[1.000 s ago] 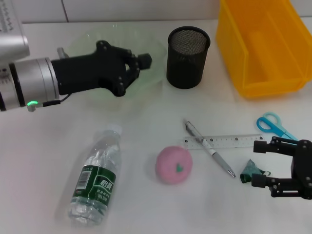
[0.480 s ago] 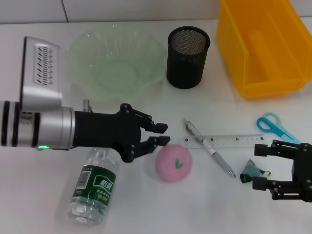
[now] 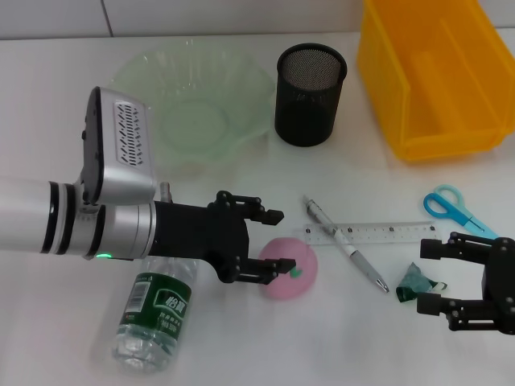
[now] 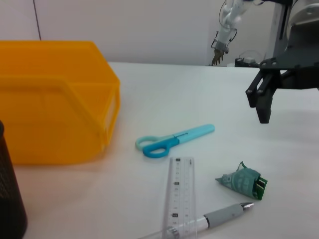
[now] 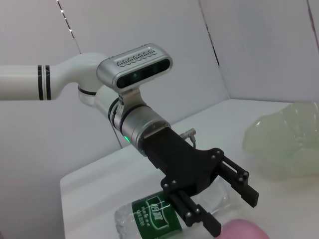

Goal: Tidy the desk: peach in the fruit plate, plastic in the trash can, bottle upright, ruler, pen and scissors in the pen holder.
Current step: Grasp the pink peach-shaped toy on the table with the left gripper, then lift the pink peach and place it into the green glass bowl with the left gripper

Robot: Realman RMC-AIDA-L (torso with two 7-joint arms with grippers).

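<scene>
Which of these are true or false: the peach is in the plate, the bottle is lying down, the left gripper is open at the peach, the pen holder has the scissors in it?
1. The peach is in the fruit plate. False: it lies on the table.
2. The bottle lies on its side. True.
3. The left gripper is open at the peach. True.
4. The scissors are in the pen holder. False: they lie on the table near the right gripper.

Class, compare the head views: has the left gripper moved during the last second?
Yes. The left gripper left the fruit plate and came toward the robot, ending open around the peach, beside the bottle.
</scene>
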